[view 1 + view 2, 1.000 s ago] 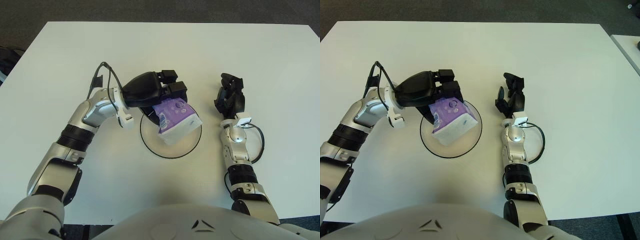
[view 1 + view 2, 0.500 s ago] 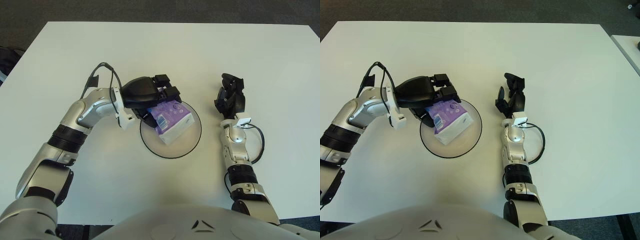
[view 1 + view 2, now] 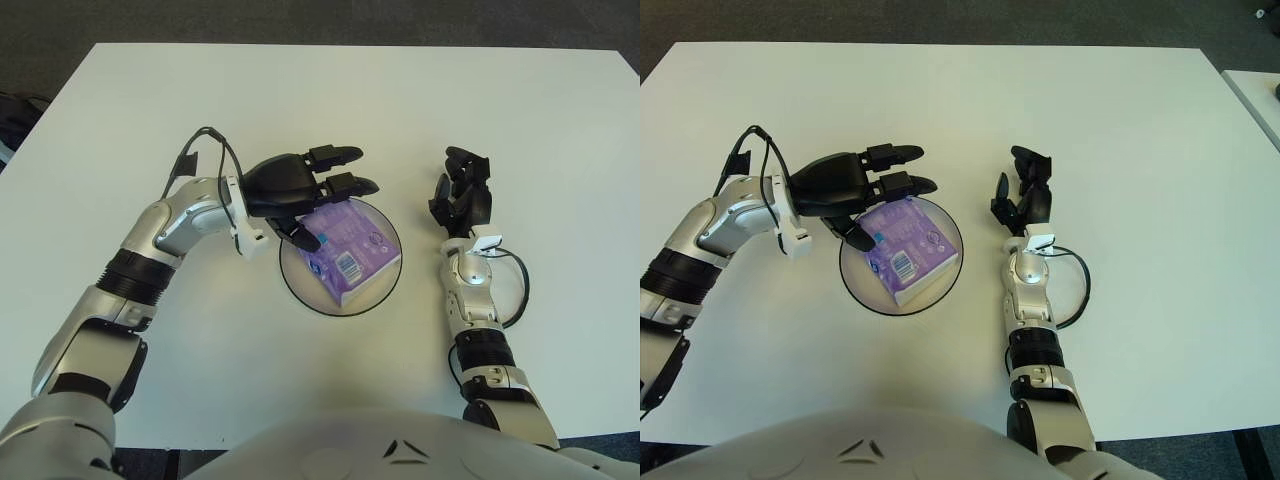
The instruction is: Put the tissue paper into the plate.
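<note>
Spreading its dark fingers [image 3: 340, 155], the left hand [image 3: 300, 185] is hovering over the rear-left rim of the plate [image 3: 385, 290] and gripping nothing. The tissue packet [image 3: 345, 250], purple on top with a white barcode label, is lying flat inside the plate, which is sitting near the middle of the white table [image 3: 330, 90], somewhat toward the robot's edge. The packet is resting just beneath and to the right of the left palm; the thumb is pointing down close to its far-left corner, though whether the two are touching cannot be told, while the two longer fingers are reaching out above the plate's far rim, apart from the packet.

Judging by this, the release step is under way and the placement looks essentially accomplished. What the next move calls for is lifting the left hand up and back toward the table's left side without brushing the packet or dragging the plate.

Off to the right of the plate, the right hand [image 3: 460, 195] is showing idle, its fingers loosely curled and grasping nothing.
</note>
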